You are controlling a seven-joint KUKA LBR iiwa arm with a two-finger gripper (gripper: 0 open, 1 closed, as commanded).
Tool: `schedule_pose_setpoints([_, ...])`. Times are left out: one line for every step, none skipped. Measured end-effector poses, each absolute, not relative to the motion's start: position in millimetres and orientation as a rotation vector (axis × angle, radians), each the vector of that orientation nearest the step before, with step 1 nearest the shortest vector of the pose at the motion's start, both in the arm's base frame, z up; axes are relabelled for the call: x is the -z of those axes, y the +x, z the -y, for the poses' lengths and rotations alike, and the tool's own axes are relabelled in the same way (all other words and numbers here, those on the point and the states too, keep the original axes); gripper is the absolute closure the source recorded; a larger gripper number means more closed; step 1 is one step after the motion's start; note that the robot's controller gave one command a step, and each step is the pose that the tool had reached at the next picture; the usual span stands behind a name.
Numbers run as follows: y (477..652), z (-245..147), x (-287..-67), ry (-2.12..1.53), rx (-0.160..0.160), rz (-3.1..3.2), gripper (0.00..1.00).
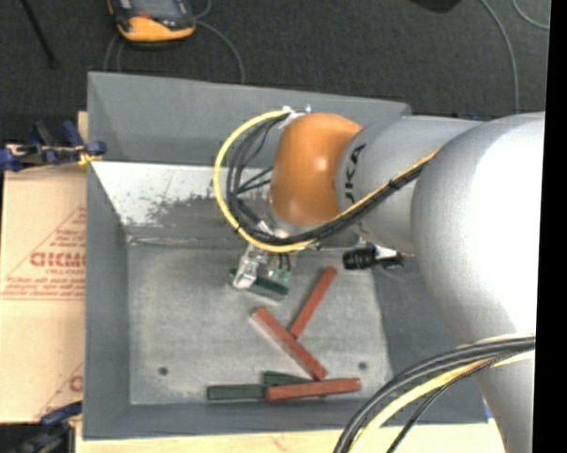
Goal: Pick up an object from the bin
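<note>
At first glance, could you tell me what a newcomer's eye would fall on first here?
The big silver arm with its orange cover stands out first, reaching from the right over the middle of the grey bin. Near its gripper, three reddish-brown bars lie close together toward the bin's near side, a dark green bar beside the lowest one's left end.

The grey metal bin (167,319) carries slim pieces right of its middle. A red-brown stick (312,302) slants down to touch a pale red bar (288,343). Along the near wall, a red stick (314,389) and a dark green stick (239,393) lie end to end.
</note>
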State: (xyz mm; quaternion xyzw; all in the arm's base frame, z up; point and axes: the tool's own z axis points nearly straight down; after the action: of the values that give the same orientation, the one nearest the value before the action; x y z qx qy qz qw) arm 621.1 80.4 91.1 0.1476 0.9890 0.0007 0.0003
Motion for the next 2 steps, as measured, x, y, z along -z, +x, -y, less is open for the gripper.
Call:
schedule_pose_setpoints([621.3, -80.1, -108.8, 0.465, -0.002, -3.108, 1.0])
schedule_pose_setpoints([623.0, -80.2, -120.3, 0.464, -0.003, -3.102, 1.0])
